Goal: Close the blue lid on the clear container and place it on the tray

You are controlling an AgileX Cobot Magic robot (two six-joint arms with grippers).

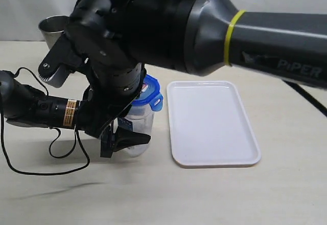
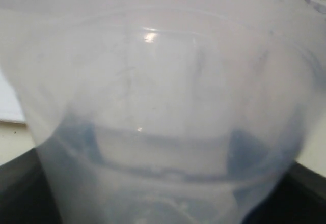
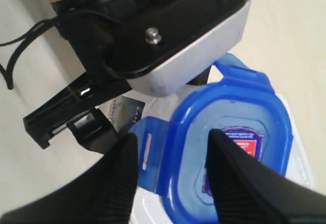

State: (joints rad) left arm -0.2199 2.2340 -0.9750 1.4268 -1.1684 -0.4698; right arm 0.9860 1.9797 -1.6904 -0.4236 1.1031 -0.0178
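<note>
- Clear thin plastic: the clear container (image 1: 139, 121) is judged light, fairly stiff and slick. It stands on the surface (image 1: 153, 197) just beside the tray (image 1: 214, 164) and is clamped low on its body by the left pincer (image 1: 125, 139).
- The blue lid (image 1: 149, 96) is seated on top. One flap (image 3: 147, 155) sticks out, so it is judged unlatched.
- The right pincer (image 3: 173, 147) is over the lid, jaws partly apart astride rim and flap. An actual pinch cannot be told.
- Hold is best taken on the body below the lid, with flaps pressed at their edges.
- Surface: pale, matte, flat. The steel cup (image 1: 52, 26) is well behind, with a plain wall beyond.
</note>
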